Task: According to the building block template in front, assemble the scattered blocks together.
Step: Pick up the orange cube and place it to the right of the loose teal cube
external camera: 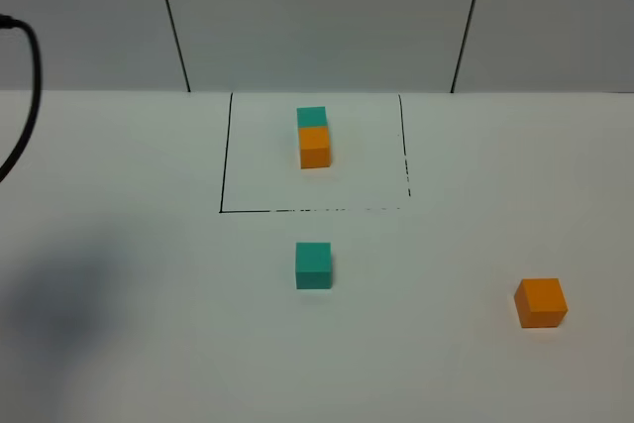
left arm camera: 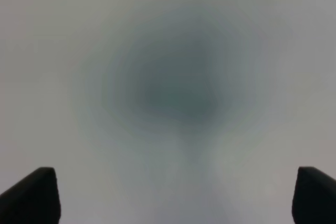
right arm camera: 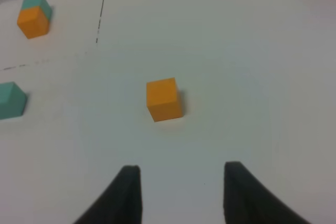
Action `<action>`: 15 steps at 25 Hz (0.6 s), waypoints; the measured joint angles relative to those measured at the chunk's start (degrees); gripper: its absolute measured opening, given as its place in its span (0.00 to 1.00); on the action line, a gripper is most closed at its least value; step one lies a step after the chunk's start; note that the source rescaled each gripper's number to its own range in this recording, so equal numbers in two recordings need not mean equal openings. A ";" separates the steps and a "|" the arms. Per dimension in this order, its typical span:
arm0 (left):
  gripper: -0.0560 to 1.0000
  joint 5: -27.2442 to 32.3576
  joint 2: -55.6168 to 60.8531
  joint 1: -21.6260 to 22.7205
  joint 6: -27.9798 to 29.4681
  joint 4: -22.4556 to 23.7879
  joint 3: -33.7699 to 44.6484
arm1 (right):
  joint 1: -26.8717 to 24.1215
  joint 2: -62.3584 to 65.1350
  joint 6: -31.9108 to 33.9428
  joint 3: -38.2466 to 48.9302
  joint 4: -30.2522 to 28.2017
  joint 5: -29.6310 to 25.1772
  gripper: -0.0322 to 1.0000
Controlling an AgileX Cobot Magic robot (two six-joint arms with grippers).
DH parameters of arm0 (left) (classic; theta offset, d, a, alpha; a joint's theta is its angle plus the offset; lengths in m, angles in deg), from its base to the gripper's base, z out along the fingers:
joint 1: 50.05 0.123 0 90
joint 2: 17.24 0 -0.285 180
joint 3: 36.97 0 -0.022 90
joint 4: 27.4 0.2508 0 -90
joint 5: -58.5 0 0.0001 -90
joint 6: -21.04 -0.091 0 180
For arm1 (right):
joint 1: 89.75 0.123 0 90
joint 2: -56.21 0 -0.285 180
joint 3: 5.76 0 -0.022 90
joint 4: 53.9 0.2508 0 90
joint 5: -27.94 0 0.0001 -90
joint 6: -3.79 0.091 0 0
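Orange cube (external camera: 541, 302), nearest the high camera, sits on the white counter (external camera: 446, 383) at the right. It is well apart from the teal cube (external camera: 313, 265), which stands near the middle, just in front of the black-line frame (external camera: 226, 156). Both cubes rest flat and touch nothing else.

Inside the frame, towards its rear, stands the template (external camera: 314, 136): a teal block joined to an orange one, teal behind and orange in front. The frame's front and right lines are broken in places. Front to back, the teal cube lines up roughly with the template.

Fingers of the right hand (right arm camera: 181, 166) stand narrow with nothing between them, over bare counter. The orange cube lies ahead of the tips and apart from them; the teal cube and the template lie further off.

Fingers of the left hand (left arm camera: 176, 170) stand wide, only their two dark tips showing, and hold nothing. The surface beyond is blurred, with a soft dark shadow.

At the far left a black cable (external camera: 30, 76) curves before the grey panelled wall (external camera: 317, 17).
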 joint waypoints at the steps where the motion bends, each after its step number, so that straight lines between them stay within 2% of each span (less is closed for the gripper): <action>1: 0.93 -1.29 3.48 0.04 0.39 0.02 2.96 | 0.00 0.00 0.00 0.00 0.00 0.00 0.03; 5: 0.92 -3.48 18.63 0.04 3.31 0.58 12.86 | 0.00 0.00 0.00 0.00 0.00 0.00 0.03; 10: 0.91 -2.11 34.85 0.04 8.79 5.13 22.63 | 0.00 0.00 0.00 0.00 0.00 0.00 0.03; 13: 0.91 -1.60 43.71 0.04 8.80 5.57 26.86 | 0.00 0.00 0.00 0.00 0.00 0.00 0.03; 15: 0.91 -1.49 49.32 0.04 7.48 4.23 29.11 | 0.00 0.00 0.00 0.00 0.00 0.00 0.03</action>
